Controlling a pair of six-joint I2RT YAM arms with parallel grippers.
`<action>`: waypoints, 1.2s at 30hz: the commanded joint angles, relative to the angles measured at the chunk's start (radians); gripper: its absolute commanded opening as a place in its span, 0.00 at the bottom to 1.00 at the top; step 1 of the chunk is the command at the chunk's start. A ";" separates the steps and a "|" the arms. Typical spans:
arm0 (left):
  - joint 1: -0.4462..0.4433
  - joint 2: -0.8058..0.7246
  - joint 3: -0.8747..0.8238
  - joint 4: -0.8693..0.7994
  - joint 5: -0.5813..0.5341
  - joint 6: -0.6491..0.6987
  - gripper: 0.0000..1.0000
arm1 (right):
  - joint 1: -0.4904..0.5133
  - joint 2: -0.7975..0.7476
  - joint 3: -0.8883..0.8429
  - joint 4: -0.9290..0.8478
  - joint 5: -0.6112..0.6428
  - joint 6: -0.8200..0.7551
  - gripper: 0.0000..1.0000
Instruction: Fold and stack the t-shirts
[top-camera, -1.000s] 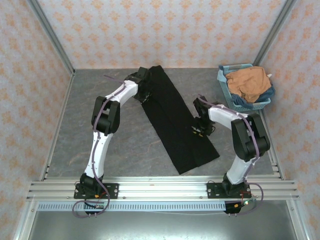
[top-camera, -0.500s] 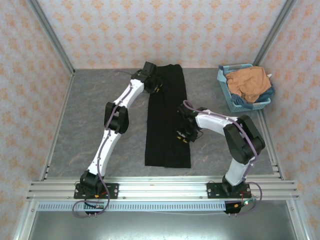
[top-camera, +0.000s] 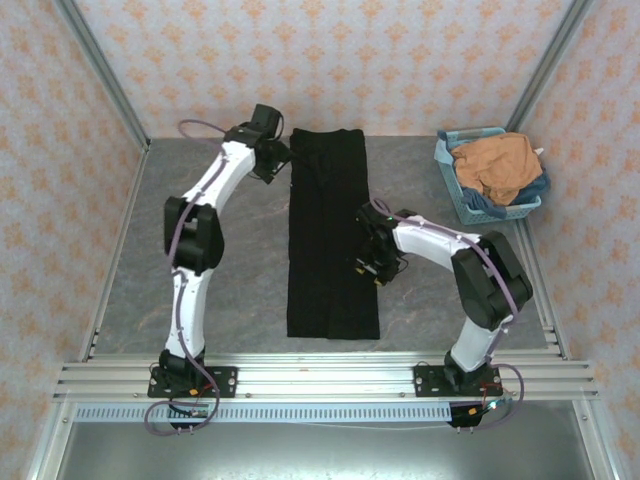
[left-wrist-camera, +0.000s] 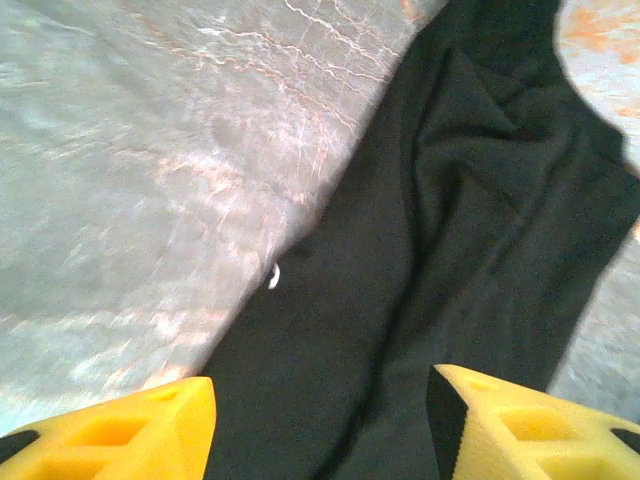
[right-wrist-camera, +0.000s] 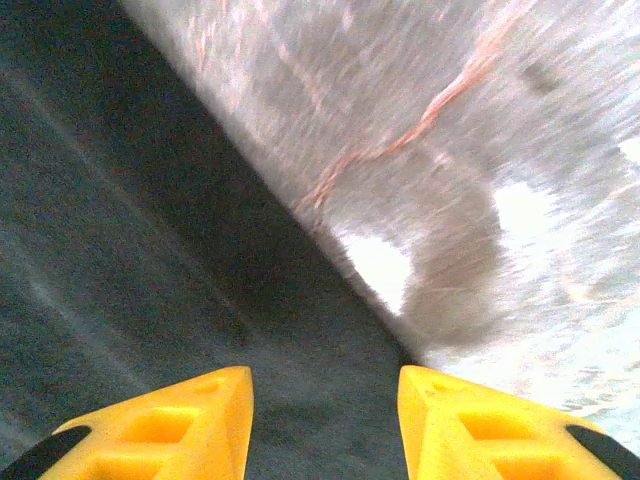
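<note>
A black t-shirt (top-camera: 328, 230) lies flat on the grey table as a long narrow strip running from far to near. My left gripper (top-camera: 274, 166) hovers at the strip's far left edge. In the left wrist view its yellow fingers (left-wrist-camera: 130, 425) stand open above the black cloth (left-wrist-camera: 470, 230), with nothing between them. My right gripper (top-camera: 376, 268) sits at the strip's right edge, near the middle. It is open too (right-wrist-camera: 325, 420), over the cloth's border (right-wrist-camera: 120, 230). An orange-tan t-shirt (top-camera: 495, 165) lies bunched in the basket.
The light-blue plastic basket (top-camera: 452, 190) stands at the back right corner. Patterned walls close in the table on three sides, and a metal rail (top-camera: 320, 380) runs along the near edge. Bare grey tabletop (top-camera: 220, 290) lies left of the strip.
The black strip swung from a diagonal to straight along the table. Both grippers opened and let the cloth go. The left gripper moved off to the left of the shirt.
</note>
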 joint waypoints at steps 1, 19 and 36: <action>-0.027 -0.164 -0.213 -0.014 0.056 0.083 0.56 | -0.032 -0.093 0.033 -0.098 0.057 -0.075 0.43; -0.463 -0.717 -1.288 0.108 0.318 0.050 0.52 | 0.058 -0.301 -0.281 -0.146 -0.230 -0.191 0.46; -0.527 -0.562 -1.264 0.149 0.314 0.065 0.23 | 0.127 -0.317 -0.373 -0.068 -0.248 -0.100 0.48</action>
